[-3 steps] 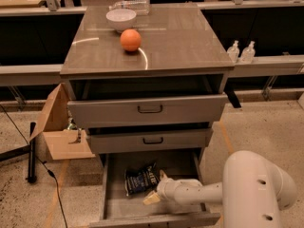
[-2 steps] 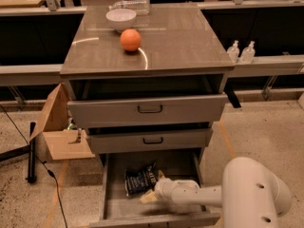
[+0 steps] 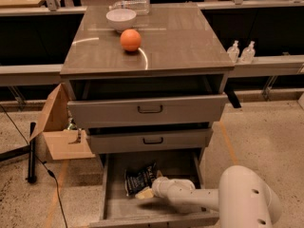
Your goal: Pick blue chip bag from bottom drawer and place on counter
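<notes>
Inside btm drawer, claw now nearer blue chip bag

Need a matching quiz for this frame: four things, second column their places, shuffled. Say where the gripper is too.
1. chip bag
2. orange ball
3. cardboard box
4. two small bottles

A. on the counter, in front of the white bowl
B. on the ledge, picture right of the cabinet
C. in the open bottom drawer
D. on the floor, picture left of the cabinet

Pairs: 1-C, 2-A, 3-D, 4-B.
The gripper is in the bottom drawer too, at the bag's near edge.
</notes>
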Available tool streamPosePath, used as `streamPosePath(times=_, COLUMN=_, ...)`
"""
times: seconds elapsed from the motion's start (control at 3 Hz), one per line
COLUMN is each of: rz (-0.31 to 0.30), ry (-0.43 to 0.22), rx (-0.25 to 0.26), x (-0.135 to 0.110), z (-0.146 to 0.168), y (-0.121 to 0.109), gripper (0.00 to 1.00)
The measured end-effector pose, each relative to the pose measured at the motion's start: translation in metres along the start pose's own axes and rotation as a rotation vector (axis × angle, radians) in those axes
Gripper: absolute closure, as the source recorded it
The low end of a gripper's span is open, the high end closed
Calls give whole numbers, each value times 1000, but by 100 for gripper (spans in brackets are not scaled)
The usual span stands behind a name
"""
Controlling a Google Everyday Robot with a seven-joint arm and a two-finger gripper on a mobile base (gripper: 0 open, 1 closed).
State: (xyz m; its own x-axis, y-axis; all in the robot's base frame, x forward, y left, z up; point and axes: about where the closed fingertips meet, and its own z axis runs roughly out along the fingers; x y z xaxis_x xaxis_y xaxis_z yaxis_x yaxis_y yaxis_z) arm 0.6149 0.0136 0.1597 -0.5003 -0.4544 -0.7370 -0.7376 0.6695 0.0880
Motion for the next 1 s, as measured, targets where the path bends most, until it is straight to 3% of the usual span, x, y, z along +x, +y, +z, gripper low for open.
streamPosePath(times=0.33, rz=57, ry=0, rx=7, x=2, z=16, y=-6, gripper=0)
streamPosePath(times=1.0, rz=106, ry=-13, rx=-3, x=0, z=39, y=-13, gripper=40)
